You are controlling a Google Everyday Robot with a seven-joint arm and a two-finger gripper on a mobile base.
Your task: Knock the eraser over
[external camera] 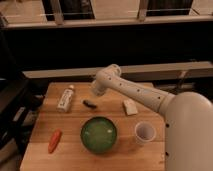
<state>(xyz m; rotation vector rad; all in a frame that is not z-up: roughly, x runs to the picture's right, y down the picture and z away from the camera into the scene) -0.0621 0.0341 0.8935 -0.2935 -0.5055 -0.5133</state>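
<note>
The eraser (90, 104) lay flat on its long side on the wooden table (125, 150), toward the back and left of center, tilted a bit diagonal. Small, black. Just above and right of it hung the gripper (97, 89) at the end of the white arm (135, 92); could not tell how its fingers stood. Gripper was close to the eraser but contact wasn't clear.

Left of the eraser, near, lay a white bottle (65, 98) with its cap pointing to the back edge. In front of the eraser sat the green bowl (99, 134), apart from it. Right of the eraser, well apart, lay a pale white block (130, 106), just in front of the arm. A white cup (144, 132) stood upright front right, beside the bowl. An orange carrot (54, 141) lay front left, near the table's left edge.

Bare wood showed between bottle, eraser and bowl, and along the front edge. The robot's white body (187, 132) covered the table's right side.
</note>
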